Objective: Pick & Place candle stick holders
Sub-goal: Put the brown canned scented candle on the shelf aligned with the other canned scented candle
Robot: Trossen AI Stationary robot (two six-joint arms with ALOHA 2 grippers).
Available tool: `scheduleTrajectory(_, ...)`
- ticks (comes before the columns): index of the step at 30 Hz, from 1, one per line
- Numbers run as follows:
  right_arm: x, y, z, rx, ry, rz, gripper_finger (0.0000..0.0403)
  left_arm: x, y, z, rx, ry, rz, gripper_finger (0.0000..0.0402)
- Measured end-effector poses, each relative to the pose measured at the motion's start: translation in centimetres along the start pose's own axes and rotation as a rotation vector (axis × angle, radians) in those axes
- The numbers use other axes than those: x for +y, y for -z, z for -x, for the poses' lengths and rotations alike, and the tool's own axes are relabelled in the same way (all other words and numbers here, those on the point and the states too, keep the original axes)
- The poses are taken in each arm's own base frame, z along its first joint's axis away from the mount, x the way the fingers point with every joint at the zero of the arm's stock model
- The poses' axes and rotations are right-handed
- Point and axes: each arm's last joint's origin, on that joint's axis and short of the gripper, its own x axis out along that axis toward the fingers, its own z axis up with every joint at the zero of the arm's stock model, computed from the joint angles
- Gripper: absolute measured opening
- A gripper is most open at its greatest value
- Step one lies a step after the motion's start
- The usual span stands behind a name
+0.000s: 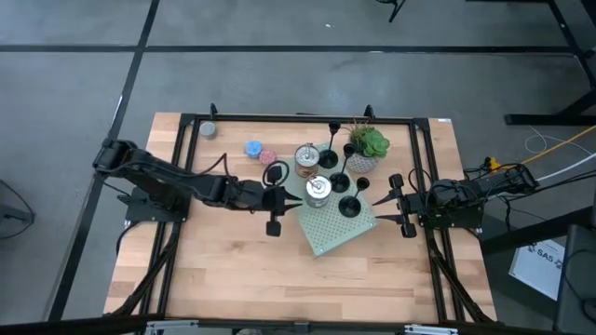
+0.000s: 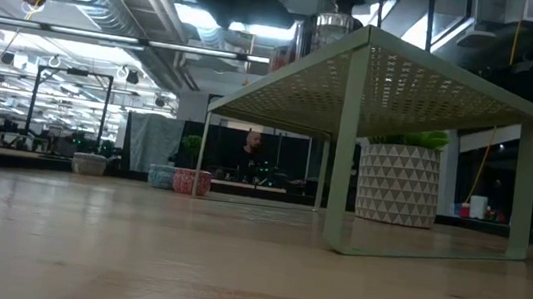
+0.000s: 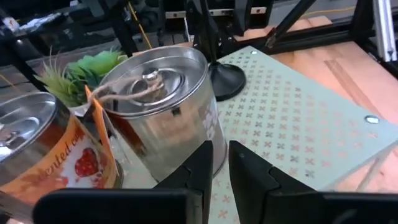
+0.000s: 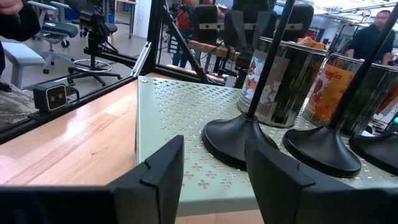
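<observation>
Three black candle stick holders (image 1: pixel 349 207) (image 1: pixel 339 182) (image 1: pixel 328 158) stand by their round bases on a pale green perforated shelf (image 1: pixel 326 237), with thin stems upright. The right wrist view shows their bases (image 4: pixel 239 140) (image 4: pixel 320 149) close ahead. My left gripper (image 1: pixel 279 198) is level at the shelf's left side, just short of a silver tin (image 3: pixel 165 93). Its fingers (image 3: pixel 202 168) are shut to a narrow slit with nothing between them. My right gripper (image 4: pixel 214 168) stands open at the shelf's right edge, facing the nearest holder.
A second tin with an orange label (image 3: pixel 37 155) shares the shelf with the holders, and a potted plant stands on the table behind the shelf. Small blue (image 1: pixel 253 148) and pink (image 1: pixel 268 156) candles sit on the wood at the far left. A black frame (image 1: pixel 186 167) borders the table.
</observation>
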Motion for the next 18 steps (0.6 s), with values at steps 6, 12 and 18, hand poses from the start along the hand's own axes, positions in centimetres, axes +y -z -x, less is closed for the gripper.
scheduleTrajectory(6, 0.0, 0.0, 0.0, 0.000, 0.000, 0.000, 0.0172, -0.1, 0.9, -1.6, 0.014, 0.007, -0.020, 0.0042)
scheduleTrajectory(12, 0.0, 0.0, 0.0, 0.000, 0.000, 0.000, 0.0172, 0.2, 1.2, -2.4, -0.005, -0.009, -0.012, 0.0040)
scheduleTrajectory(18, 0.0, 0.0, 0.0, 0.000, 0.000, 0.000, 0.0172, 0.7, 1.0, -2.6, -0.022, -0.029, 0.000, 0.0038)
